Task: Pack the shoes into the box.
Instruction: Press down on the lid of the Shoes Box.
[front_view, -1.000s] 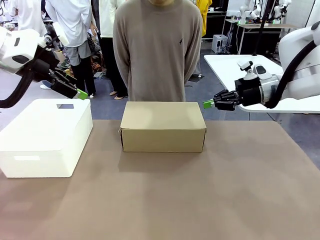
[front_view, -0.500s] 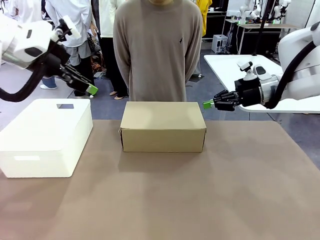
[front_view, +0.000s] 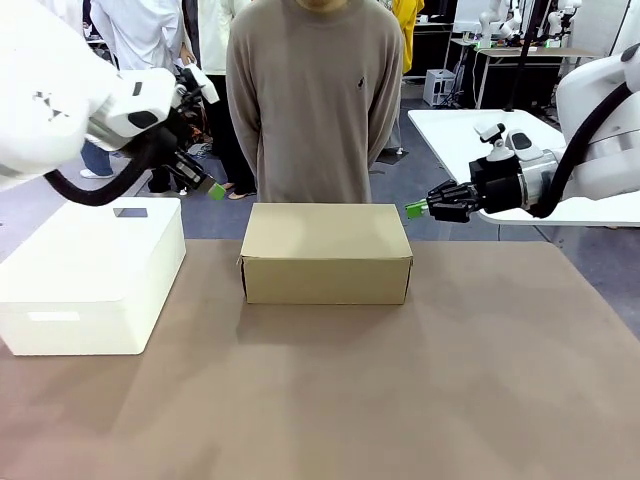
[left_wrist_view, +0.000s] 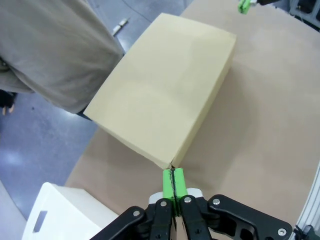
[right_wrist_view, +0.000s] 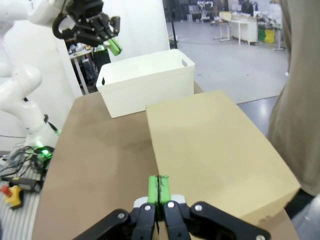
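Tan-brown cardboard shoebox (front_view: 326, 252) is seen closed, lid flat, standing on the brown table (front_view: 400, 400) at its far centre, long axis running across the table, left to right

No shoes are seen on the table; whether they are inside the shut box cannot be told

White rectangular box (front_view: 90, 272) is seen to the left of the shoebox, apart from it

Left gripper (front_view: 215, 190) is held in the air above the gap between the white box and the shoebox, green pads pressed together, nothing held; the shoebox lies below it and to the right, its near left corner the closest part. In the left wrist view the clenched pads (left_wrist_view: 173, 182) line up just over a corner of the shoebox (left_wrist_view: 165, 95)

Right gripper (front_view: 417, 208) is held close to the shoebox's near right top corner, well above lid height, also clenched and empty

Judged: the right gripper is nearer the box, so the lid is more readily reached from that end; either claw must be released first

A person (front_view: 315, 95) stands behind the shoebox at the far edge, hands behind the back
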